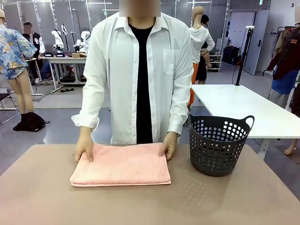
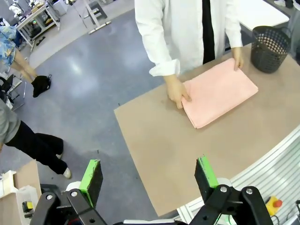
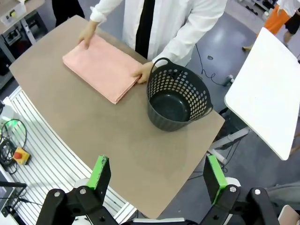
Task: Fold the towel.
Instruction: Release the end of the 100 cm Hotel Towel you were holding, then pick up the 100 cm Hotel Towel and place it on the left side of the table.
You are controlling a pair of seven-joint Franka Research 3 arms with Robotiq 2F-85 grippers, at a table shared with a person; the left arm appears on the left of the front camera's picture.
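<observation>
The salmon-pink towel point(image 1: 123, 165) lies folded into a flat rectangle on the brown table, in front of a person in a white shirt. Both of the person's hands point(image 1: 84, 149) rest on its far corners. From the left wrist the towel point(image 2: 219, 91) shows far off across the table, and my left gripper point(image 2: 149, 174) hangs open high above the table's near edge, nothing between its green pads. My right gripper point(image 3: 158, 176) is open too, raised over the near edge, with the towel point(image 3: 98, 67) well beyond it.
A black perforated basket point(image 1: 219, 143) stands empty on the table right of the towel, close to the person's hand. The brown table point(image 1: 42, 197) has free room in front of the towel. A white table point(image 1: 243, 105) stands behind on the right.
</observation>
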